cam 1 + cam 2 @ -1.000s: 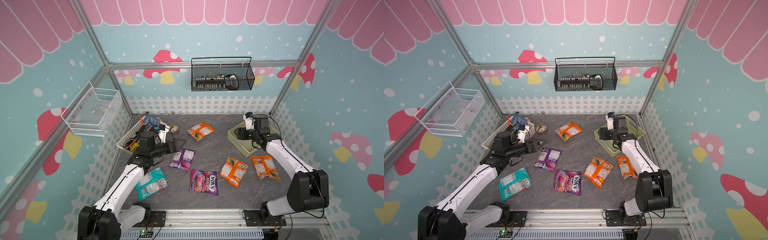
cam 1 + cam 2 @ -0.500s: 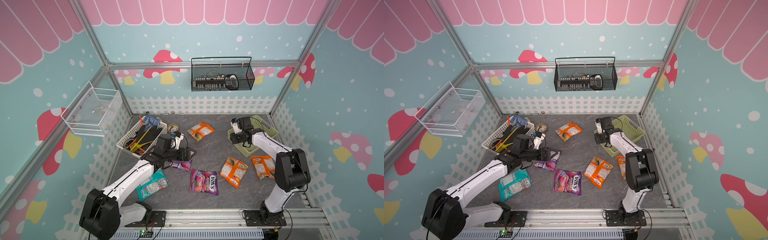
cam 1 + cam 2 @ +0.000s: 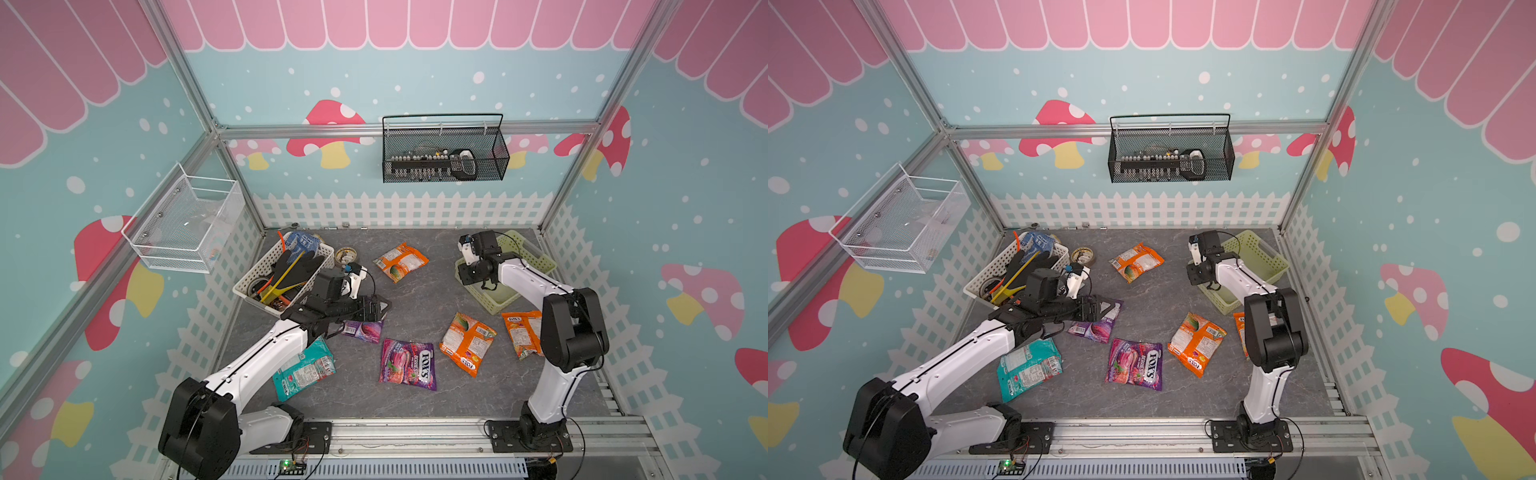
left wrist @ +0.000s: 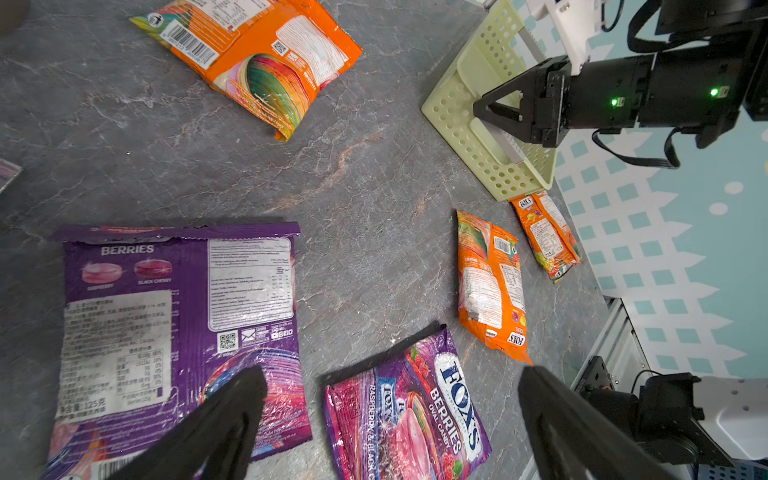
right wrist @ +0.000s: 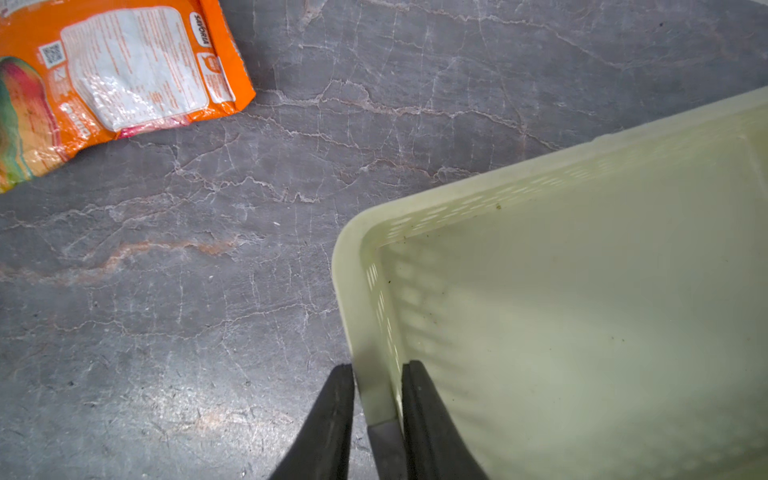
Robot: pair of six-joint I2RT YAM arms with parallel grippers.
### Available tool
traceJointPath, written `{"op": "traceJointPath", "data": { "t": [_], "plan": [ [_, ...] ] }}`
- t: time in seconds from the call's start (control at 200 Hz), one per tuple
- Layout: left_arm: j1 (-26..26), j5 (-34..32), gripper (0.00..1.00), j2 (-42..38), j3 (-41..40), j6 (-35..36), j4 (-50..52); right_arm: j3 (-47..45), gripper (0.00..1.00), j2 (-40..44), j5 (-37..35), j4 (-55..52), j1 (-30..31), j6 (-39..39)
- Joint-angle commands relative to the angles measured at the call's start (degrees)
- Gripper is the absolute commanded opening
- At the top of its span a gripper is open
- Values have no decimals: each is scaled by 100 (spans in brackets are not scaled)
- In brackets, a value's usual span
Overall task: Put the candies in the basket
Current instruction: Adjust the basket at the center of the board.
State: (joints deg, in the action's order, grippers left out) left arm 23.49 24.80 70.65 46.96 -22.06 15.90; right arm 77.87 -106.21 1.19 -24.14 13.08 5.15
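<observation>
Several candies lie on the grey floor: a purple bag (image 3: pixel 363 330) (image 4: pixel 166 311), the FOX'S purple bag (image 3: pixel 409 363) (image 4: pixel 407 415), three orange bags (image 3: pixel 400 262) (image 3: pixel 467 343) (image 3: pixel 521 332) and a teal bag (image 3: pixel 303 370), partly under my left arm. My left gripper (image 3: pixel 376 307) (image 4: pixel 388 374) hangs open well above the first purple bag, one finger over its corner. The pale yellow-green basket (image 3: pixel 532 253) (image 5: pixel 582 291) stands empty at the right. My right gripper (image 3: pixel 464 277) (image 5: pixel 378 365) is closing on the basket's left wall, one finger inside, one outside.
A white tool basket (image 3: pixel 286 272) full of tools stands at the back left with a tape roll (image 3: pixel 345 254) beside it. A black wire basket (image 3: pixel 444 153) and a white one (image 3: pixel 187 224) hang on the walls. A white picket fence rims the floor.
My left arm has swung right from the tool basket to above the purple bag, gripper staying open. My right gripper has moved to the basket's left wall and is closing on it.
</observation>
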Motion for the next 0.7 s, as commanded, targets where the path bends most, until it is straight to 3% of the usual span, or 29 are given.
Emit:
{"op": "traceJointPath", "data": {
  "t": [0.0, 0.18, 0.465, 0.695],
  "plan": [
    [16, -148, 99, -138, 103, 102, 88, 196, 22, -90, 142, 85, 57, 176],
    [16, -223, 99, -199, 85, 90, 89, 216, 13, -141, 174, 472, 296, 829],
    [16, -371, 99, -289, 15, 84, 105, 594, 12, -563, -137, 898, 915, 1813],
    [3, -403, 99, -306, -1, 69, 86, 845, 13, -802, -785, 982, 1438, 2894]
  ]
}}
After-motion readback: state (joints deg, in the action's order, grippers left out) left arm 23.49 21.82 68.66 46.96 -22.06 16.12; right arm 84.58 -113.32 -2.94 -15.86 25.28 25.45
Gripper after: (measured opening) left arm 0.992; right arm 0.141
